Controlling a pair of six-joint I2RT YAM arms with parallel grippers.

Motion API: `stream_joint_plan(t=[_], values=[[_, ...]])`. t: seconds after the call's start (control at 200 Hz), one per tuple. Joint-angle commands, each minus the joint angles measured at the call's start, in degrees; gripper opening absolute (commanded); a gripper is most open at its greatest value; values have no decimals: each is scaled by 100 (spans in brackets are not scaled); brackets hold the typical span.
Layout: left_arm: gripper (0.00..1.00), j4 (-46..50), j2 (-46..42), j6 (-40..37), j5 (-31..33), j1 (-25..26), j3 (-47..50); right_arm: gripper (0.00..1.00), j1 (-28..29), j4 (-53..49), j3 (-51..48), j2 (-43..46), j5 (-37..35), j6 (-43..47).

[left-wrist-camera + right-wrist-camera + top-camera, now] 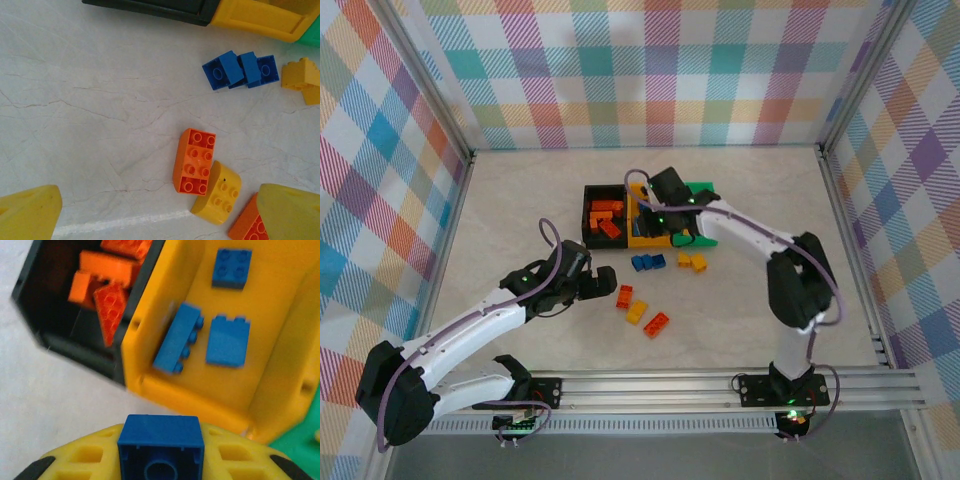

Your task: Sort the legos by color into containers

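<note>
1. The right pincer [662, 212] is clenched on a blue brick [161, 444]. It hangs over the near wall of the yellow-orange bin [165, 390].
2. Just ahead of those fingertips, three blue bricks [227, 341] already lie on that bin's floor. So blue clearly goes there, and the held one looks like number four.
3. Off to that pincer's left is the black bin [60, 347], which holds a heap of orange-red bricks [107, 285]. That colour looks mostly handled.
4. The green bin [295, 452] peeks in at the pincer's lower right. The arm covers most of it from above, so I can't tell what's inside.
5. The left pincer [157, 212] is spread wide with nothing in it, well above the table.
6. Just ahead of its gap, an orange brick [195, 161] touches a yellow brick [217, 192]. A second orange brick [249, 227] lies on the table well below the finger on the right of the wrist view.
7. Farther ahead and to the right are a blue cluster [240, 70] and a yellow cluster [302, 80], both near the front of the bins.
8. My read is that it's well past halfway. Around seven bricks are loose on the table, plus the one in hand. The yellows look like the least-sorted colour.
</note>
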State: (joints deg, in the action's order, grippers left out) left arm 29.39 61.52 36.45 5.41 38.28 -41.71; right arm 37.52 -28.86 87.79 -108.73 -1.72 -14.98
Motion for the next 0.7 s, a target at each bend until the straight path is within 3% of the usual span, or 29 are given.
stream_joint_plan(t=[0.0, 0.15, 0.34, 0.485, 0.7], values=[[100, -11, -25, -37, -65, -85, 33, 30, -154, -372, 692, -597, -52, 120], [100, -12, 89, -131, -109, -102, -25, 36, -293, -628, 1478, -1183, -118, 34], [100, -60, 316, -313, -186, -119, -164, 64, -315, -598, 1639, -1122, -34, -57], [97, -137, 592, -554, -213, -128, -372, 69, -308, -375, 1186, -595, 7, -108], [79, -390, 1697, -948, -393, -111, -1001, 70, -311, 338, -462, 628, 139, -426]])
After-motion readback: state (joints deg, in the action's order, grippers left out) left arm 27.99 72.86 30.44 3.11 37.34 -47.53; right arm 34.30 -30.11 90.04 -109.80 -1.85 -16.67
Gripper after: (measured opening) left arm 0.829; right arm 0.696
